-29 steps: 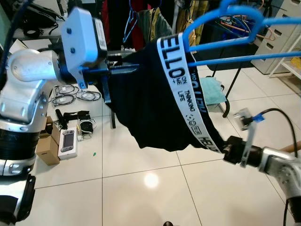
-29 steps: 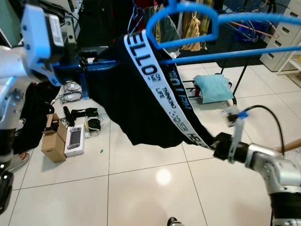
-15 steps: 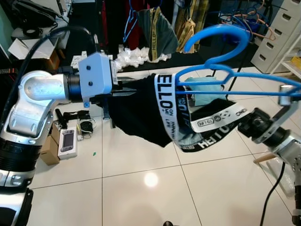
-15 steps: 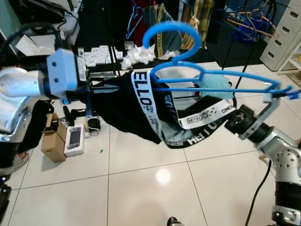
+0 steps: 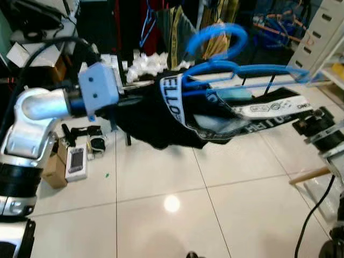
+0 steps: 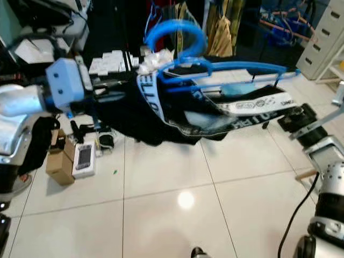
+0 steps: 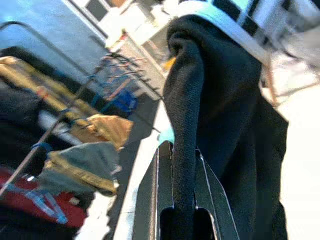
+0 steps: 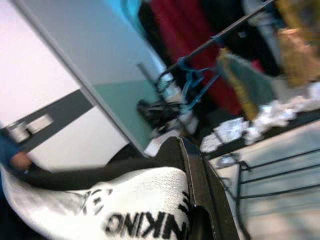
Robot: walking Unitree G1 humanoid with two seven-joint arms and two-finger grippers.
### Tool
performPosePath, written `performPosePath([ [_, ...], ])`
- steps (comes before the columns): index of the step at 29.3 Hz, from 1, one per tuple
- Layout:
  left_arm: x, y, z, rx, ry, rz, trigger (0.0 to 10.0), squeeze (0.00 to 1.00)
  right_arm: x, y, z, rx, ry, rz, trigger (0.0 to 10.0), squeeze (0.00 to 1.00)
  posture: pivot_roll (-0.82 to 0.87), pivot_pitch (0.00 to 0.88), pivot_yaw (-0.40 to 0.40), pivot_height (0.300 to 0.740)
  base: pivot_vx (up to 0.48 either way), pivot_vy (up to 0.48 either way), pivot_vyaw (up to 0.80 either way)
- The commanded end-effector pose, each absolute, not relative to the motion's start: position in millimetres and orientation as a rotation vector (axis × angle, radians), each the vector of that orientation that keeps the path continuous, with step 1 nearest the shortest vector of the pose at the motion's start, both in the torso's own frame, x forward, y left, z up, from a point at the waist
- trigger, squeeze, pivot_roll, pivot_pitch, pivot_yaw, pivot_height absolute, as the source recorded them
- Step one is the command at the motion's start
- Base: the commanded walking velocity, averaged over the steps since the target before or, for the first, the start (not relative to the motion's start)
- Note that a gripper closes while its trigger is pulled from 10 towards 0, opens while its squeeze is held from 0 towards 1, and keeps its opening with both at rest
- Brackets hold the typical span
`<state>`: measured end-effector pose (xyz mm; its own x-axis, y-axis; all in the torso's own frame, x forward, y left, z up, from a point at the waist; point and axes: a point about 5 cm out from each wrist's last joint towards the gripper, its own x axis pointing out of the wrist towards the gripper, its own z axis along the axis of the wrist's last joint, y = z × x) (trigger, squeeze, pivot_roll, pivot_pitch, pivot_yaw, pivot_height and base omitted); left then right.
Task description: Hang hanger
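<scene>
Left eye view: we've got the blue hanger (image 5: pixel 236 72) up in the air over the tiled floor (image 5: pixel 161 193), black shorts (image 5: pixel 161 115) draped on it. Our left gripper (image 7: pixel 177 200) pinches the dark fabric, and our right gripper (image 8: pixel 197 200) is clamped on the white waistband (image 8: pixel 125 210).

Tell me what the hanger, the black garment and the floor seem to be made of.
Hanger: likely plastic, or plastic-coated wire; uniform bright blue, smooth rounded hook and thin bars.
Black garment: soft knit fabric, matte; it folds and sags between the left gripper and right gripper. Its white printed band looks like woven elastic.
Floor: glossy ceramic tile, probably; grout lines and a bright lamp reflection.
</scene>
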<state>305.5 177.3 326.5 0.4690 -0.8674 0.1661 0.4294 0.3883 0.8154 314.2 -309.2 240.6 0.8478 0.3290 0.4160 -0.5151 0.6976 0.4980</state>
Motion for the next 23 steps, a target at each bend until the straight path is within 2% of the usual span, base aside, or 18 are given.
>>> performPosePath([
  [1,301.0,183.7,328.6,0.762,-0.689,-0.889,10.0,0.0,314.4,-317.2,238.6,0.64,-0.306,0.421,0.0,0.0,-0.02,0.119,-0.011,0.74,0.0,0.0,0.0],
  [5,297.2,182.2,325.2,0.761,-0.696,-0.917,10.0,0.0,316.7,-319.7,235.9,0.645,-0.293,0.392,0.0,0.0,-0.02,0.121,-0.012,0.74,0.0,0.0,0.0],
  [7,294.9,175.3,306.9,0.83,-0.628,-0.979,10.0,0.0,321.6,-322.2,231.9,0.642,-0.266,0.329,0.0,0.0,-0.01,0.125,-0.012,0.74,0.0,0.0,0.0],
  [16,293.8,161.7,283.4,0.941,-0.563,-1.056,10.0,0.0,326.2,-319.4,234.3,0.64,-0.266,0.326,0.0,0.0,-0.01,0.128,-0.01,0.74,0.0,0.0,0.0],
  [23,301.9,161.1,270.2,1.016,-0.504,-1.026,10.0,0.0,325.9,-320.2,237.6,0.639,-0.279,0.336,0.0,0.0,-0.02,0.131,-0.006,0.74,0.0,0.0,0.0],
])
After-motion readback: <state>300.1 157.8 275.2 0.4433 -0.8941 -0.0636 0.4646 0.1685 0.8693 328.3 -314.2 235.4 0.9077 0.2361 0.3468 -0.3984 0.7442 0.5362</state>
